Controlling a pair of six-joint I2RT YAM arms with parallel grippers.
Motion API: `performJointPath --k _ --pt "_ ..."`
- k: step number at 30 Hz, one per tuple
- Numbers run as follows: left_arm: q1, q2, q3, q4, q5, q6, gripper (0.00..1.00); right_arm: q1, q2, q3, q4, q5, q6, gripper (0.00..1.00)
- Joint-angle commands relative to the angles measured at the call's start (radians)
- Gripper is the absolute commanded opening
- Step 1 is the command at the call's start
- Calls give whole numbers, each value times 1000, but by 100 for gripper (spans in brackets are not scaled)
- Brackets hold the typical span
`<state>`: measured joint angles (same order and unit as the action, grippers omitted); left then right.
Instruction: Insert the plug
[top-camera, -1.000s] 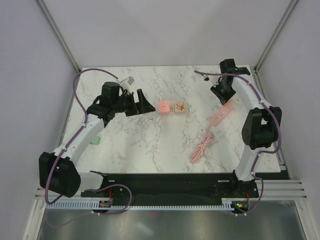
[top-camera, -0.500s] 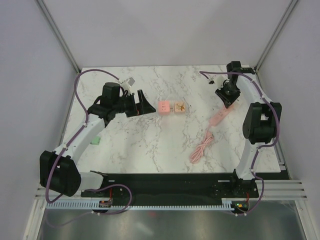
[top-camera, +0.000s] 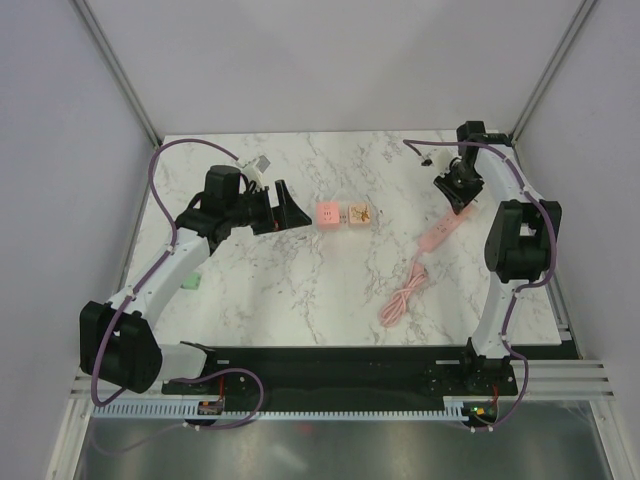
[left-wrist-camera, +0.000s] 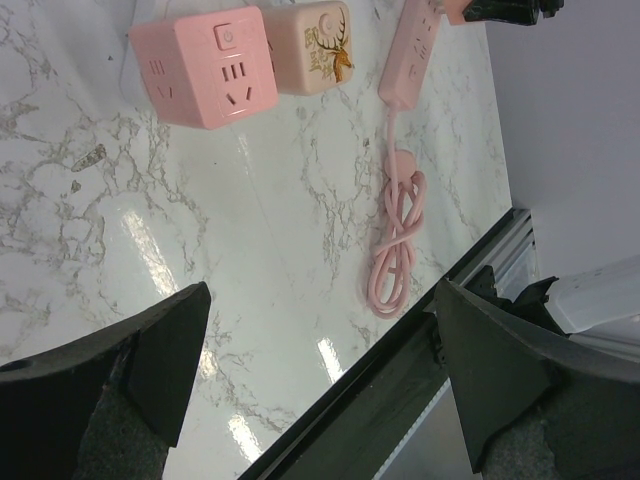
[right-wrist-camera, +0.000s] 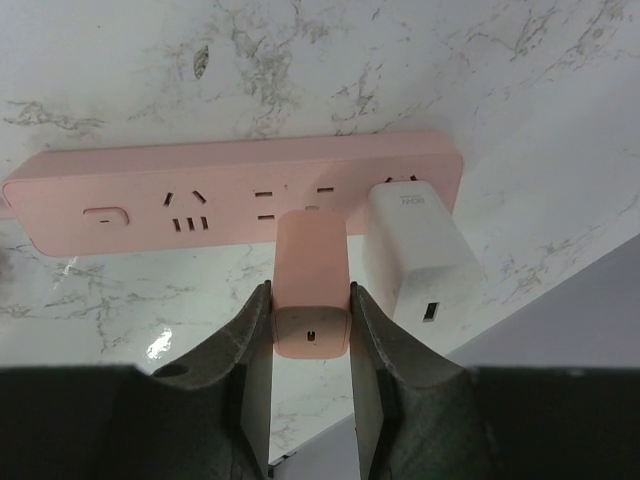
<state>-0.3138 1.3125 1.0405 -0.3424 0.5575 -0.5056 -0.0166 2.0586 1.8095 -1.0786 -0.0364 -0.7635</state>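
Fingers of the right arm (right-wrist-camera: 250, 350) grip a pink plug (right-wrist-camera: 311, 300) by its sides. Its long axis points away from them, square into the pink power strip (right-wrist-camera: 200, 205), which lies crosswise on the counter (right-wrist-camera: 500, 90), just beside a white charger (right-wrist-camera: 420, 255). The left fingers (left-wrist-camera: 160, 350) gape wide, empty. Since a second ago, the right arm has shifted slightly right.
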Motion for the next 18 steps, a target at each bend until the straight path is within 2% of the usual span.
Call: performJointPath --k 1,18 --pt "2 -13 0 34 24 18 100 -5 0 21 2 26 -3 0" --pt "1 -21 -5 37 28 15 100 -8 44 -6 34 39 3 0"
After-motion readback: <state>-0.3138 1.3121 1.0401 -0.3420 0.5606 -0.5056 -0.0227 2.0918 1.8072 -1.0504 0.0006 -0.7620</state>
